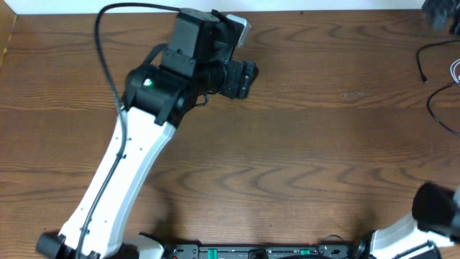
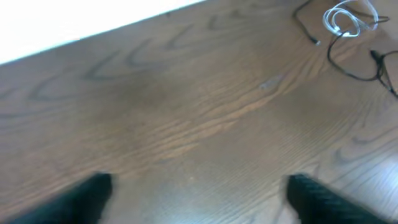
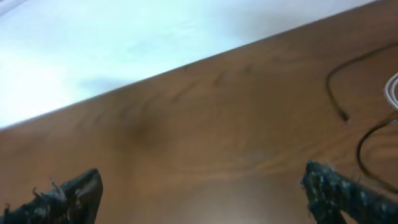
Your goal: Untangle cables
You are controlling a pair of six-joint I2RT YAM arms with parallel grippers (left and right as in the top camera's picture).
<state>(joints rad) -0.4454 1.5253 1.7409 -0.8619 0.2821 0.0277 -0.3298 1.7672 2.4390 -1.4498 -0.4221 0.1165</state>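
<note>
The cables lie loose at the table's far right. In the left wrist view a small white coil (image 2: 348, 18) sits with thin black cords (image 2: 348, 71) looping around it. The right wrist view shows a black cord (image 3: 336, 93) ending in a small plug, a black loop (image 3: 364, 155) and a bit of the white cable (image 3: 393, 90). Overhead, the black cords (image 1: 435, 108) run off the right edge. My left gripper (image 2: 199, 199) is open over bare wood, far left of the cables. My right gripper (image 3: 202, 196) is also open, holding nothing, with the cables ahead to its right.
The left arm (image 1: 129, 165) reaches from the front left corner to the back middle of the wooden table (image 1: 309, 144). The right arm's black joint (image 1: 438, 205) and part of its white segment show, at the front right corner. A white wall (image 3: 124, 43) runs behind the table's back edge.
</note>
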